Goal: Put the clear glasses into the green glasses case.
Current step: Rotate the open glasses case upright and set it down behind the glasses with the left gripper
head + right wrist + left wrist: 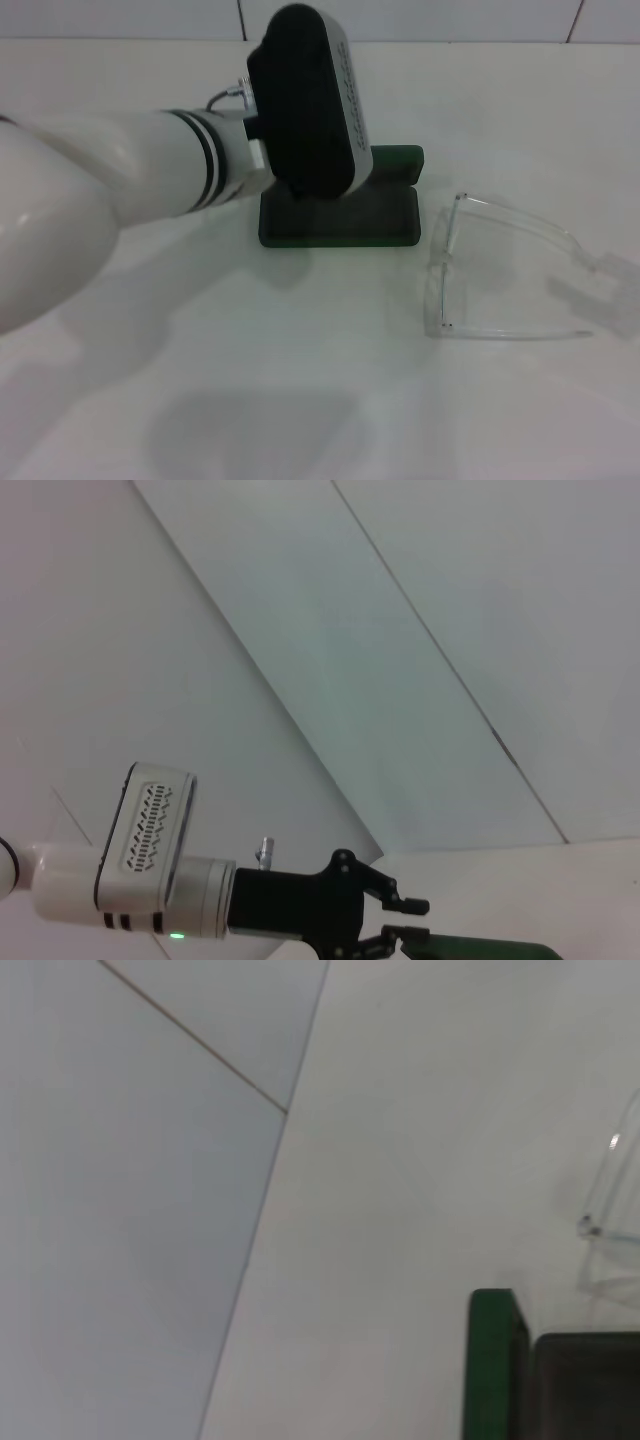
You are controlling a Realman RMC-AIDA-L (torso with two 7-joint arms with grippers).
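Right wrist view, left claw (398,922): we saw it from the side at the end of a black wrist, its dark fingers (408,906) apart with only pale background between them.
Claw and case: the fingertips stood right at the near end of the green glasses case (490,948); we could not tell whether the lower one touched it.
Head view, left arm (150,180): it reached in from the left across the table (300,400), and its black wrist housing (305,100) hung over the case and hid the claw from us there.
Green glasses case (340,225): it lay open near the middle of the table, the base flat toward us and the lid standing up behind it, partly covered by the housing.
Left wrist view: we made out one bright green edge of the case (493,1360) beside its dark lining, with the table running off to a tiled wall.
Clear glasses (437,275): they rested on the table just beside the case, on its right, outside it, with the lens end nearest the case and the thin arms pointing away to the right.
Glasses in the left wrist view: only a clear corner (612,1200) showed past the case.
Right claw: we found it in none of the views.
Wall (450,630): pale tiles with thin seams stood behind the table.
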